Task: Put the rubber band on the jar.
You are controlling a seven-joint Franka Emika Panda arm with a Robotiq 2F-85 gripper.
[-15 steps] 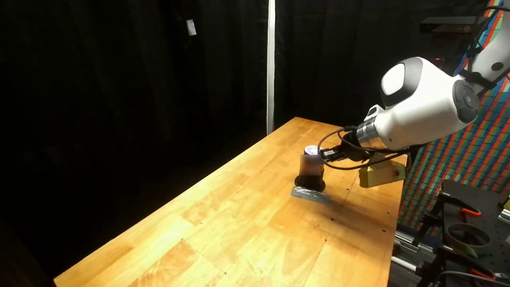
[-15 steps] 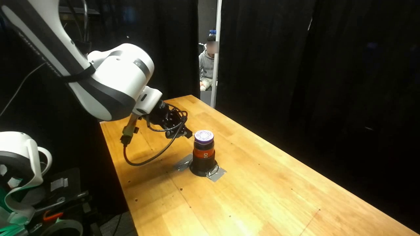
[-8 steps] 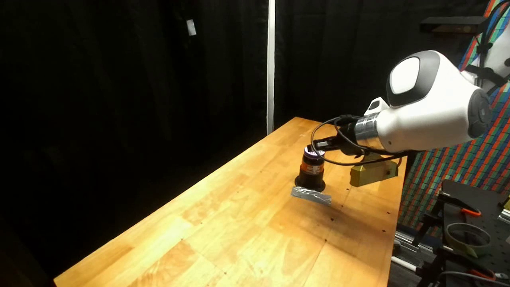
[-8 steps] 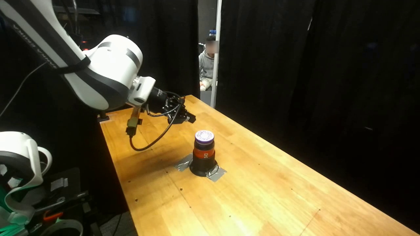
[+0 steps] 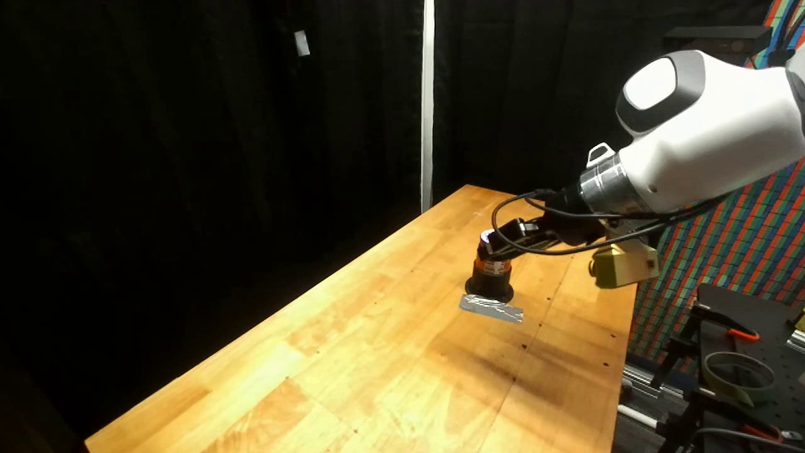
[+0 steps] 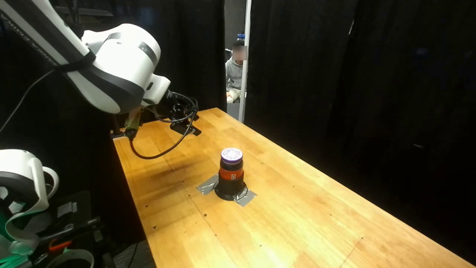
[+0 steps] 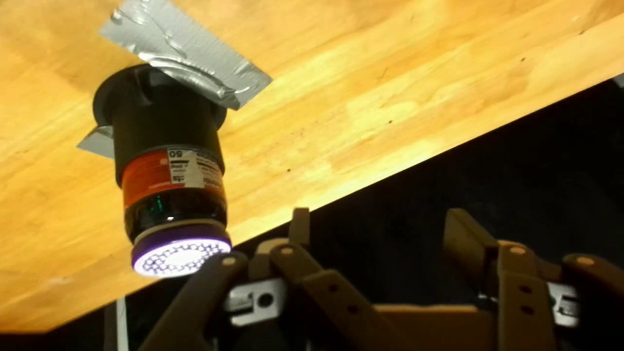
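Observation:
The jar (image 6: 231, 163), dark with a purple-rimmed pale lid and an orange label, stands upright in a black holder (image 7: 163, 114) on the wooden table. Just beneath the lid a thin pale ring (image 7: 178, 225) circles the jar in the wrist view; I cannot tell whether it is the rubber band. No other rubber band shows. My gripper (image 7: 379, 224) is open, its fingers (image 7: 299, 226) wide apart with nothing between them. In an exterior view the gripper (image 6: 196, 125) hangs above the table, back from the jar and apart from it. From another angle the gripper (image 5: 500, 242) partly covers the jar's top.
Grey tape (image 6: 245, 198) fastens the holder to the table (image 5: 377, 352). A cable (image 6: 163, 155) loops below the wrist. Beside the table, a dark side stand (image 5: 748, 314) carries a tape roll (image 5: 739, 374). A person (image 6: 234, 74) sits beyond the black curtain.
My gripper has risen from beside the lid and drawn back from the jar, and its fingers have gone from shut to open. The jar and holder have stayed in place.

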